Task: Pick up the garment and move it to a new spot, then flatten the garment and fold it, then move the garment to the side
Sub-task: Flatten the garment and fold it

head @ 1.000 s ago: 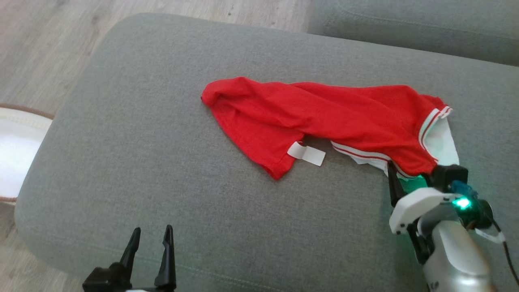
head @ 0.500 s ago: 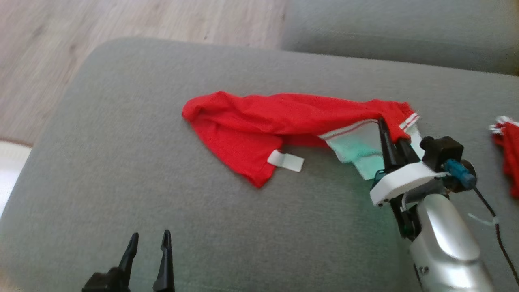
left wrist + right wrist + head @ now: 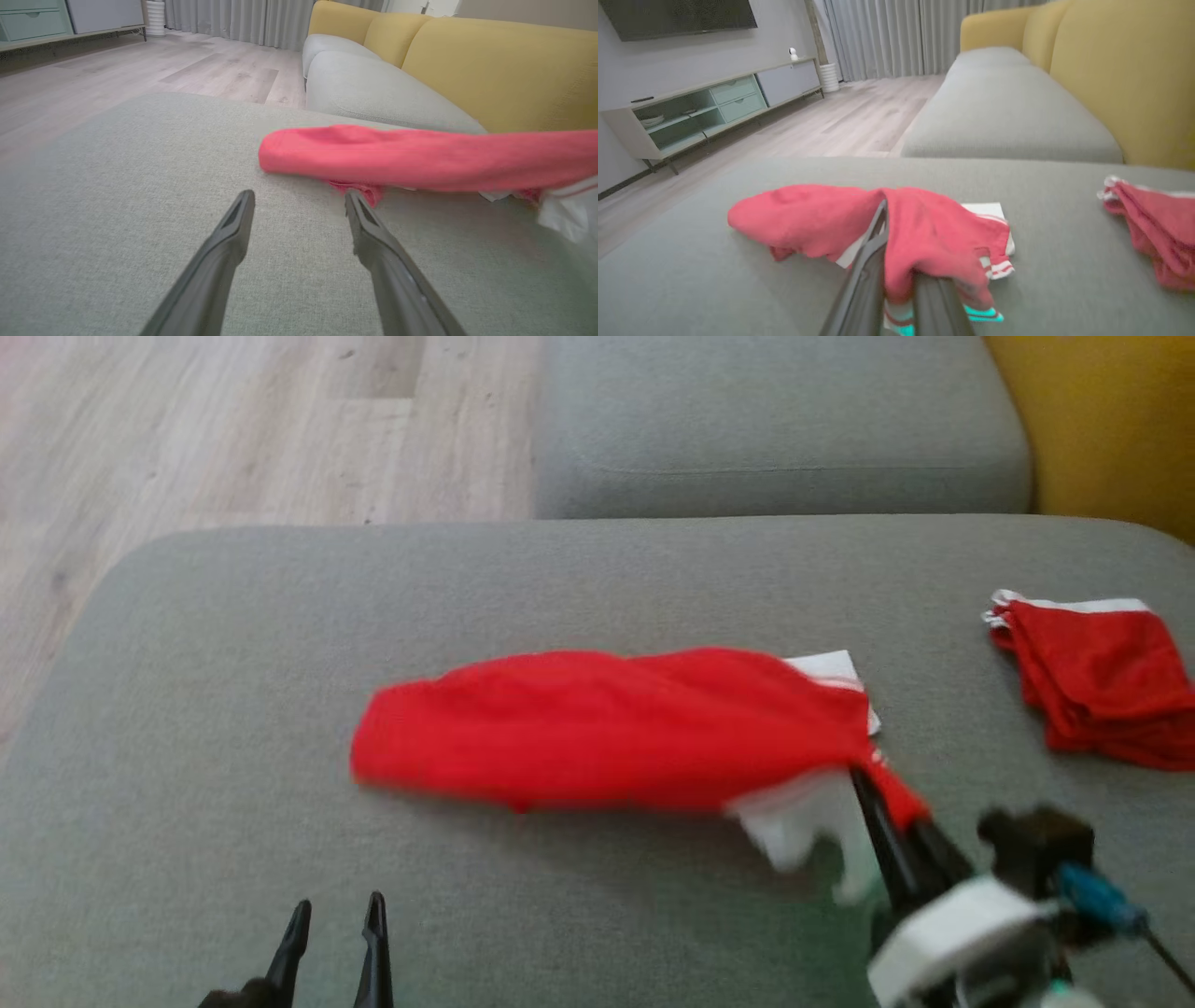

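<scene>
the red garment (image 3: 607, 728) stretched in a long bunch over the grey cushion (image 3: 187, 709), its striped end pinched tight in the right gripper (image 3: 882, 803). the left gripper (image 3: 336, 910) was open and empty. it looked soft, light and floppy, so a hem seemed best to hold.

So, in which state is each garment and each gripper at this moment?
red garment, bunched up, one end gripped.
other red garment, folded, lying apart at the right.
left gripper, open, holding nothing.
right gripper, shut on the red garment.
</scene>
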`<state>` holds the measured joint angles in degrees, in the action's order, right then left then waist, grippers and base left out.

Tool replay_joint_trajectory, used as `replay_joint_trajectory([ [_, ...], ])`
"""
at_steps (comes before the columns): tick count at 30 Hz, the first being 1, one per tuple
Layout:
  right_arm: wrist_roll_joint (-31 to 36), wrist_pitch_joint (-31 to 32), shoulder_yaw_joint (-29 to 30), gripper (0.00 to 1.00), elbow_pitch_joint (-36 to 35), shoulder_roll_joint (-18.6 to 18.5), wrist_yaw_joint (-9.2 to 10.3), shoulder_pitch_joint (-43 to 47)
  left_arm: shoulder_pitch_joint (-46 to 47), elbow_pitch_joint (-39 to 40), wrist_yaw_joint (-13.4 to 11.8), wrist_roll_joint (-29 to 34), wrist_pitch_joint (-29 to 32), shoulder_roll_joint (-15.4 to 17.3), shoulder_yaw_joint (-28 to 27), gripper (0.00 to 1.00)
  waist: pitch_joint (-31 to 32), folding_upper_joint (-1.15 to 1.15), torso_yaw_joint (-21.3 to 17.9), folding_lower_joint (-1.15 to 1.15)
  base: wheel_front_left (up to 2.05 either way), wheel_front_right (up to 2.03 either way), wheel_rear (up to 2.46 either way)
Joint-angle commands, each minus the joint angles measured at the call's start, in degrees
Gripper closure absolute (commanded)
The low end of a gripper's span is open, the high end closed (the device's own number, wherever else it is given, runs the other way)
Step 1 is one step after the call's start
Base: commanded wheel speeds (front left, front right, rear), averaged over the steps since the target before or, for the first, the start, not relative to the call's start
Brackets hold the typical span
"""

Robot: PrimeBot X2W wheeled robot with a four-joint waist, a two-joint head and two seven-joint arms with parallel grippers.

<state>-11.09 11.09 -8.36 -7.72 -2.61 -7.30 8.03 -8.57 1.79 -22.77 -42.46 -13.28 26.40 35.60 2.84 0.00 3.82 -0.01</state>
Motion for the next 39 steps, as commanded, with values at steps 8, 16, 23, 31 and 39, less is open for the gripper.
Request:
replay_joint_trajectory([
  [8,1.19,-0.72,4.73,1.00,8.96,-0.27,-0.19,-3.60,3.51,1.27,0.35,0.52,-0.19,0.91,-0.86,0.00,-2.31,0.00,2.32,0.01,0.00,0.00,0.00],
  [16,3.10,-4.68,7.51,0.34,21.79,-0.27,-0.19,-9.20,3.83,1.13,0.28,0.56,0.17,1.18,-0.70,0.00,-2.84,0.00,4.41,0.01,0.00,0.00,0.00],
  [23,2.94,-8.06,7.75,0.00,26.86,-0.27,-0.19,-9.80,3.16,1.17,-0.18,0.19,-0.02,1.15,-1.10,0.00,-2.12,0.00,3.13,0.01,0.00,0.00,0.00],
  [31,3.29,-8.34,8.65,0.00,21.60,-0.27,-0.19,-6.39,2.69,0.94,0.08,0.04,-0.62,0.48,-1.66,0.00,-1.03,0.00,-1.12,0.01,0.00,0.00,0.00],
  [39,5.20,-5.20,10.38,0.00,11.64,-0.27,-0.19,-7.72,3.74,1.10,0.54,0.90,-0.91,-0.16,-1.35,0.00,-1.09,0.00,-1.83,0.01,0.00,0.00,0.00],
])
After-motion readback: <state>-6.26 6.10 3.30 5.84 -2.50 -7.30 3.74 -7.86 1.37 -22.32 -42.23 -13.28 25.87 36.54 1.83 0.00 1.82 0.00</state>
